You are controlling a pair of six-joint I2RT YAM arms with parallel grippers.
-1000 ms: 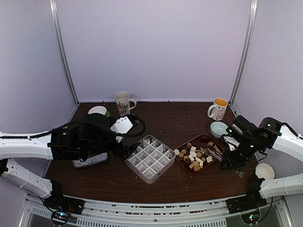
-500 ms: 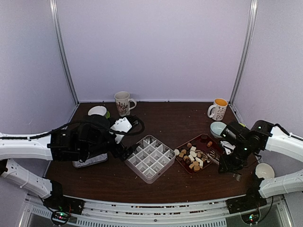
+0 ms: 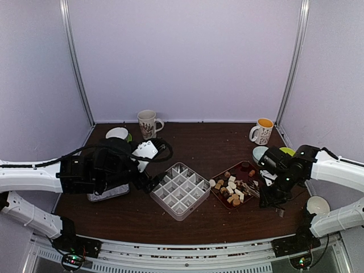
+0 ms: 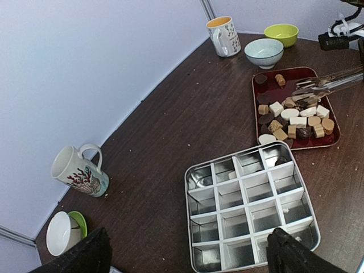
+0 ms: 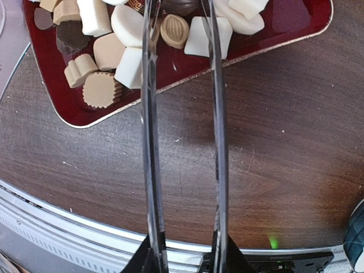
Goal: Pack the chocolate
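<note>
A dark wooden table [image 3: 205, 142] seen from above, with two robot arms reaching in from its near edge. Near the middle of the table sits a square box [image 3: 180, 190] split into a grid of small cells; the cells are empty or nearly all empty. Just right of the box lies a red tray [image 5: 284, 17] heaped with the chocolate [image 3: 233, 190]: small brown, tan and white pieces, all on the tray. The right gripper [image 5: 185, 259], toward the right edge, is clamped on the handle end of metal tongs [image 5: 151, 142]. The tongs' two arms stand apart and reach over the tray's near edge, with a tan oval piece lying between them; their tips run out of the wrist view. The left gripper [image 4: 189, 250] hangs over the box's left side, its fingers spread wide and holding nothing. A patterned mug [image 3: 148, 122] stands at the far edge, and an orange-lined mug [image 3: 263, 131] at the far right corner. A pale blue bowl [image 4: 264, 52] and a green bowl [image 4: 281, 34] sit between that mug and the tray.
</note>
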